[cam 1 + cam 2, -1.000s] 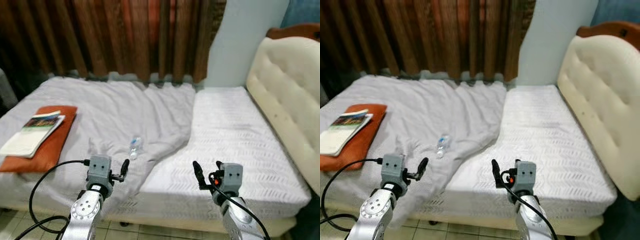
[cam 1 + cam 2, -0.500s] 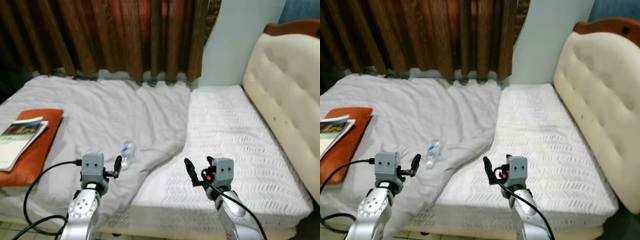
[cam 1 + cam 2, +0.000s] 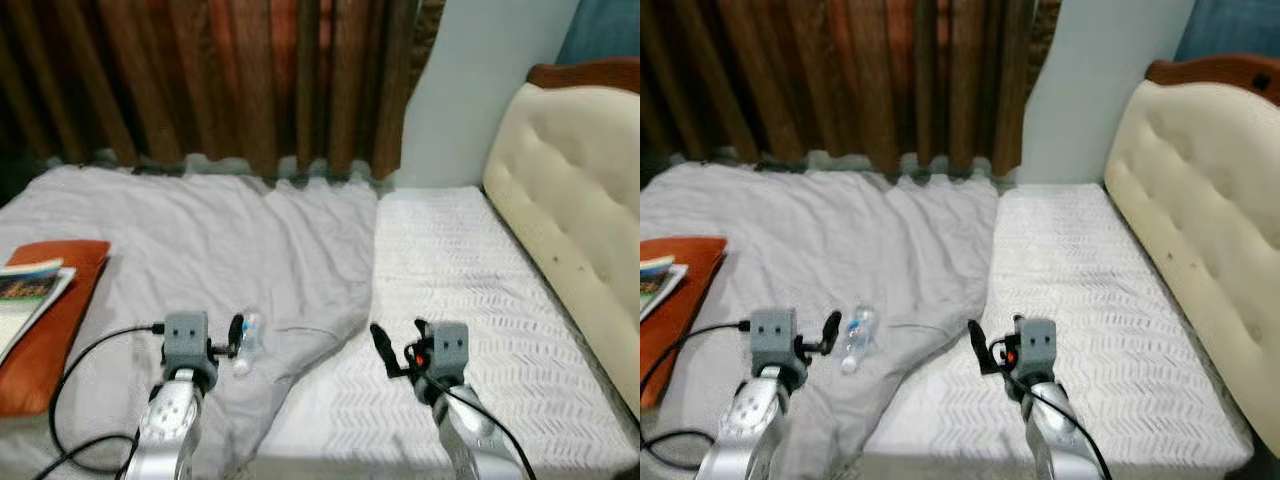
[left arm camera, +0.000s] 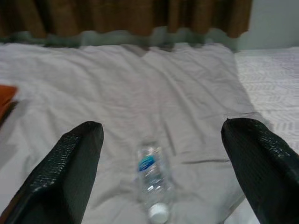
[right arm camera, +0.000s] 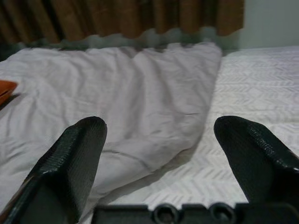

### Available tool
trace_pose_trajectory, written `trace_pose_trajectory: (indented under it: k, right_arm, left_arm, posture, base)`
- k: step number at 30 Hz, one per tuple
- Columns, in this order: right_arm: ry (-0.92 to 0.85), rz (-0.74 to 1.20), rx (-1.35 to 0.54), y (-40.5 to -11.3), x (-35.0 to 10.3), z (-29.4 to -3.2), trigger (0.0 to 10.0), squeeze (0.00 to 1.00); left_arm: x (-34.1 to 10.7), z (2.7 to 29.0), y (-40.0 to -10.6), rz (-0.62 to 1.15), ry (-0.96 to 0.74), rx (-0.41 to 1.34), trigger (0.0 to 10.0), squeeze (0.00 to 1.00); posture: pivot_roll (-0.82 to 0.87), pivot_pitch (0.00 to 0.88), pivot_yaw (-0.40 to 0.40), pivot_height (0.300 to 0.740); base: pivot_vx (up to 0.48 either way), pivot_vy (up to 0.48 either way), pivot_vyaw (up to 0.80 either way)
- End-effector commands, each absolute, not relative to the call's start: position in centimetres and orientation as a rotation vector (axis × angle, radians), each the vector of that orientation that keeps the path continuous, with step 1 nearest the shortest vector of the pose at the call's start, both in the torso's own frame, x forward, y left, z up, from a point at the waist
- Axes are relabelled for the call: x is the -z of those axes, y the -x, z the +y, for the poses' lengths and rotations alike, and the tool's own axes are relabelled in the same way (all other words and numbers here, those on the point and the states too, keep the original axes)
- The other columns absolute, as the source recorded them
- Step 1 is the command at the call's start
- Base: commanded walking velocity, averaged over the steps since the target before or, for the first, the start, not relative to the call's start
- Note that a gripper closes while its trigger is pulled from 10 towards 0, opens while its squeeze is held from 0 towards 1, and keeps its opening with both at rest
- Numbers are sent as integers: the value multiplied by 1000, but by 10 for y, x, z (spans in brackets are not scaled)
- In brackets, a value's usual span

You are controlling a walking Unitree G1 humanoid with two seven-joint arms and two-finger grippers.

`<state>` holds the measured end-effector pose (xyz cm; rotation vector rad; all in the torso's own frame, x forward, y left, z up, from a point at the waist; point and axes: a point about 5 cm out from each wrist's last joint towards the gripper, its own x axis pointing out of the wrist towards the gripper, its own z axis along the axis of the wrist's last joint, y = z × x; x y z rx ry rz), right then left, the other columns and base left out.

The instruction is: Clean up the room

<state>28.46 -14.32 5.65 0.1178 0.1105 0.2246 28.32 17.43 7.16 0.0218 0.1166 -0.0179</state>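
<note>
Bottle lies flat on the bed's grey sheet, cap toward the robot, straight ahead of the nearer left gripper, whose jaws gape wide and empty like the right gripper's.

A bedroom in a home. A bed with a white textured mattress cover stands against a cream tufted headboard framed in dark wood. A rumpled grey sheet covers half the bed. Heavy brown curtains hang behind it, beside a pale wall.
</note>
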Motion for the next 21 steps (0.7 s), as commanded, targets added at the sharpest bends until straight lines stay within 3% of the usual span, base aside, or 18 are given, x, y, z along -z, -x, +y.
trace_pose_trajectory:
  k: [1, 11, 17, 21]
  right_arm:
    - [-107, 119, -194, -281, -55, -154, 10000, 0]
    - [-88, 144, -167, -262, -49, -167, 10000, 0]
    - [-93, 163, -139, -254, -46, -173, 10000, 0]
    - [-99, 177, -130, -242, -47, -174, 10000, 0]
  left_arm:
    - [-70, 168, -286, 135, -13, 39, 10000, 0]
    - [-64, 184, -301, 184, -13, -16, 10000, 0]
    - [-64, 188, -311, 188, -26, -38, 10000, 0]
    - [-62, 204, -331, 273, -22, -101, 10000, 0]
  posture:
    - [15, 0, -25, 740]
    - [-58, 0, -12, 740]
    - [-71, 0, -23, 740]
    - [-98, 37, -39, 740]
  base:
    - [428, 0, 0]
    - [415, 86, 0]
    - [0, 0, 0]
    - [0, 0, 0]
